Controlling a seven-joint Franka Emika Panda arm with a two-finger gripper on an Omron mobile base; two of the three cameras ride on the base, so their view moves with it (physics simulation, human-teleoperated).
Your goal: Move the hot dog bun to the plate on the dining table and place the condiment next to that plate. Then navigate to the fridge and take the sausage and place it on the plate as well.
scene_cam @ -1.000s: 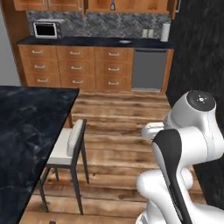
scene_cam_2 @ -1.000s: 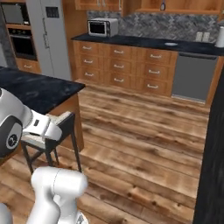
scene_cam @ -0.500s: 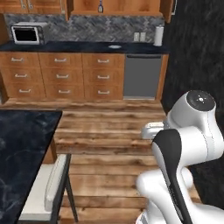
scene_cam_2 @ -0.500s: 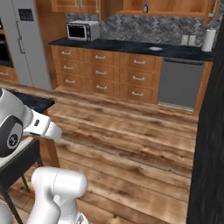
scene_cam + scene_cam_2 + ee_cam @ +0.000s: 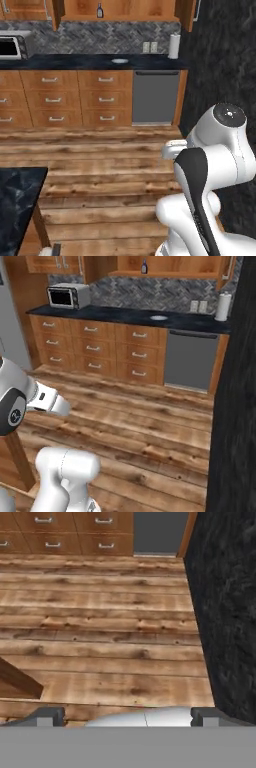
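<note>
My gripper (image 5: pixel 127 714) hangs open over bare wooden floor, its two dark fingertips (image 5: pixel 50 714) wide apart with nothing between them. A corner of the black marble dining table (image 5: pixel 15 200) shows at the lower left of the left base view. A grey strip at the left edge of the right base view looks like the side of the fridge (image 5: pixel 6 326). The hot dog bun, plate and sausage are out of view, but a bottle in the upper cabinet may be the condiment.
A black textured wall (image 5: pixel 220 60) stands close on the right, beside the arm (image 5: pixel 210 165). At the back runs a dark counter (image 5: pixel 130 315) over wooden drawers, with a grey dishwasher (image 5: pixel 156 97), a microwave (image 5: pixel 67 296) and a paper towel roll (image 5: pixel 223 306). Plank floor (image 5: pixel 100 637) lies between.
The whole scene has slid left in both base views, so the cameras moved. The table has shrunk to a corner, the stool has nearly left view, and the black wall has grown. The gripper stays open.
</note>
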